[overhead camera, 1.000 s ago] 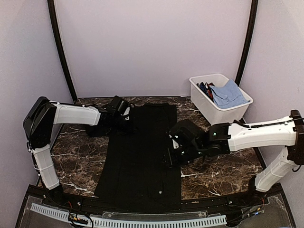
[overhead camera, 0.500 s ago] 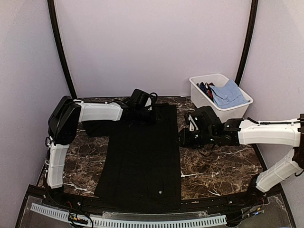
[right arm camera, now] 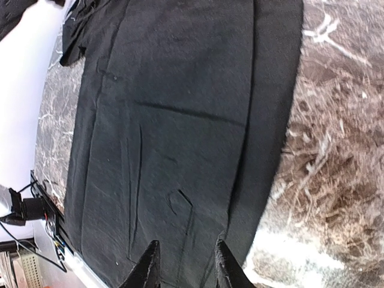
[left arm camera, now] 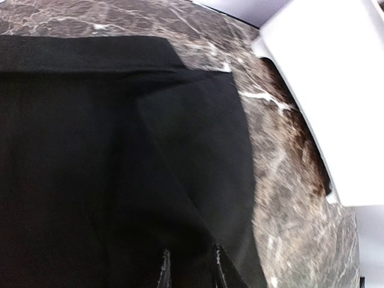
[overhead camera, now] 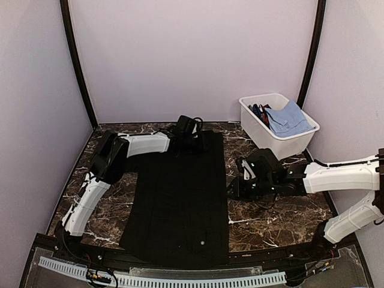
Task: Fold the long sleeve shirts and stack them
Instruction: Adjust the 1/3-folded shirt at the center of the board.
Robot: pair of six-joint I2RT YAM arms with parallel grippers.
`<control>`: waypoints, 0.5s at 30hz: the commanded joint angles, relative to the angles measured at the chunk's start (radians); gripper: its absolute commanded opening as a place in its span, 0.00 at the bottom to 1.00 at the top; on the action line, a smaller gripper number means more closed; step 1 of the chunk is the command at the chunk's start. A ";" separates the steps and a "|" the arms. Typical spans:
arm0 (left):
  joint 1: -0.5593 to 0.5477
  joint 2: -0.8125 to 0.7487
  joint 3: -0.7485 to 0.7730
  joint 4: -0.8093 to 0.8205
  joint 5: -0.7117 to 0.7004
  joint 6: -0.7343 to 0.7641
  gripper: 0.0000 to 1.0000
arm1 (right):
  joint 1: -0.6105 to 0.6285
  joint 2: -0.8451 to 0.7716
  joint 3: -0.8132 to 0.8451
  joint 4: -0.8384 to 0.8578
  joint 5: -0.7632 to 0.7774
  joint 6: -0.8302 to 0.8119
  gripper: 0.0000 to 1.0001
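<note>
A plain black long sleeve shirt (overhead camera: 180, 192) lies flat and lengthwise on the marble table (overhead camera: 276, 216). My left gripper (overhead camera: 193, 143) is at the shirt's far end. In the left wrist view (left arm camera: 191, 270) its jaws stand narrowly apart with black cloth bunched between them. A diagonal ridge of cloth (left arm camera: 174, 174) runs up to the fingers. My right gripper (overhead camera: 233, 185) hovers at the shirt's right edge. In the right wrist view (right arm camera: 187, 264) it is open and empty over the cloth (right arm camera: 174, 120). A tiny white button (overhead camera: 202, 243) shows near the shirt's near end.
A white bin (overhead camera: 273, 135) holding a blue garment (overhead camera: 289, 118) and other clothes stands at the back right, and its wall shows in the left wrist view (left arm camera: 336, 90). Bare marble (right arm camera: 336, 156) lies right of the shirt. Lilac walls enclose the table.
My left gripper has swept from the shirt's far left corner rightward along the far end. My right gripper has drawn back off the shirt's middle to its right edge.
</note>
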 commanded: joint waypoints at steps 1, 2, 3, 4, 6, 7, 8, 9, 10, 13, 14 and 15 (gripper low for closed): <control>0.028 0.095 0.145 -0.098 0.013 -0.031 0.23 | -0.001 -0.042 -0.029 0.035 -0.017 0.008 0.28; 0.030 0.119 0.163 -0.108 0.017 -0.032 0.23 | -0.001 -0.045 -0.031 0.031 -0.015 0.006 0.28; 0.032 0.128 0.191 -0.121 0.019 -0.035 0.23 | -0.001 -0.047 -0.030 0.027 -0.016 0.003 0.28; 0.036 0.138 0.201 -0.125 0.020 -0.038 0.24 | -0.001 -0.049 -0.028 0.023 -0.018 -0.001 0.28; 0.043 0.138 0.216 -0.126 0.021 -0.043 0.27 | 0.000 -0.049 -0.026 0.020 -0.025 -0.007 0.28; 0.045 0.138 0.218 -0.125 0.023 -0.046 0.28 | 0.000 -0.047 -0.026 0.021 -0.028 -0.010 0.28; 0.049 0.135 0.225 -0.122 0.028 -0.046 0.29 | 0.002 -0.044 -0.024 0.020 -0.032 -0.014 0.28; 0.050 0.133 0.229 -0.121 0.033 -0.044 0.31 | 0.005 -0.040 -0.021 0.021 -0.034 -0.019 0.29; 0.052 0.127 0.240 -0.122 0.041 -0.035 0.32 | 0.009 -0.031 -0.016 0.018 -0.034 -0.025 0.29; 0.053 0.085 0.256 -0.124 0.052 -0.012 0.37 | 0.020 -0.005 0.002 0.016 -0.035 -0.039 0.29; 0.053 0.071 0.258 -0.123 0.058 0.005 0.38 | 0.024 0.006 0.011 0.017 -0.035 -0.042 0.28; 0.053 0.042 0.258 -0.122 0.062 0.012 0.40 | 0.028 0.018 0.019 0.020 -0.038 -0.046 0.28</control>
